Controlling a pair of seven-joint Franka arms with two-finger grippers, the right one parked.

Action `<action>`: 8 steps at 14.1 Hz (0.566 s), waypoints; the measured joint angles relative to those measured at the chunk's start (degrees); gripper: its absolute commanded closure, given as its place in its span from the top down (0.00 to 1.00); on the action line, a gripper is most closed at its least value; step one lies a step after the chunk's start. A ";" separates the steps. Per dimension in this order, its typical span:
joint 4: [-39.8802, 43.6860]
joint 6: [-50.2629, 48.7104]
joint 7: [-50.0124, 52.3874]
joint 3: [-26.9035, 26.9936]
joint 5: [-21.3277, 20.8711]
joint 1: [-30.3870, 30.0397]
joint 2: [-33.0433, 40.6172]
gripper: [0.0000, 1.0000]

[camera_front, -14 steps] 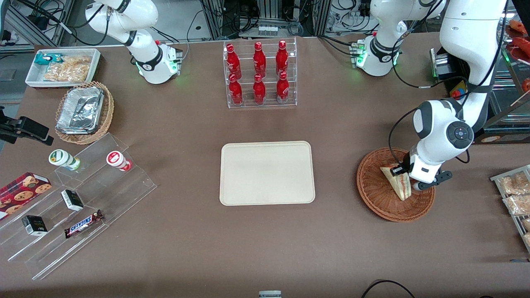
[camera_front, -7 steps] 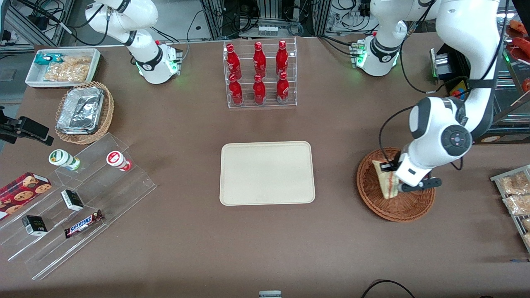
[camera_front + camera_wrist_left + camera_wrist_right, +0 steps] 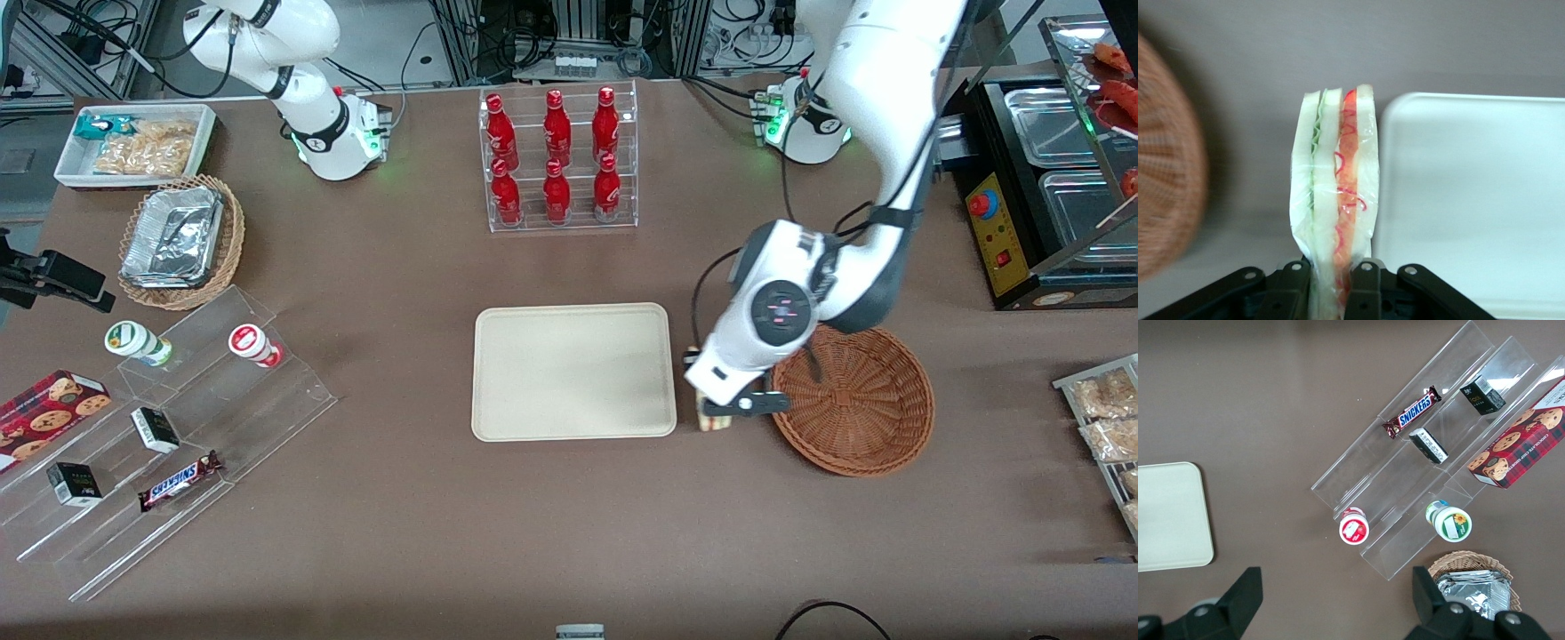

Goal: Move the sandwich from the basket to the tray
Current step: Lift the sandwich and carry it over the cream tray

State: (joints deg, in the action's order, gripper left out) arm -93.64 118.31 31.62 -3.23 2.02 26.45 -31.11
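My left gripper (image 3: 711, 407) is shut on the sandwich (image 3: 1335, 193), a plastic-wrapped wedge of white bread with green and red filling. It hangs above the brown table between the beige tray (image 3: 573, 371) and the reddish-brown wicker basket (image 3: 858, 400). In the front view only the sandwich's lower end (image 3: 716, 423) shows under the wrist. In the left wrist view the two black fingers (image 3: 1365, 283) press the sandwich from both sides, with the tray (image 3: 1485, 200) beside it and the basket (image 3: 1165, 193) blurred. The basket holds nothing.
An acrylic rack of red bottles (image 3: 557, 160) stands farther from the front camera than the tray. Acrylic steps with snacks (image 3: 160, 444), a tan basket of foil trays (image 3: 178, 240) and a white snack bin (image 3: 133, 147) lie toward the parked arm's end. Bagged snacks (image 3: 1107, 418) lie at the working arm's end.
My gripper has lifted the sandwich out of the basket and carried it sideways toward the tray; the basket is now empty.
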 measured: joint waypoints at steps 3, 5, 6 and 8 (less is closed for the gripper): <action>6.63 0.01 6.68 0.02 0.00 5.71 -5.96 0.03; 10.68 0.01 9.99 0.02 0.00 8.24 -9.28 0.03; 12.30 0.01 11.22 0.04 0.00 9.28 -10.56 0.03; 14.89 0.01 12.95 0.04 0.00 11.13 -12.63 0.03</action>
State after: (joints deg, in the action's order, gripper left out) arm -78.75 118.32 44.56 -3.19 2.02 37.58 -43.74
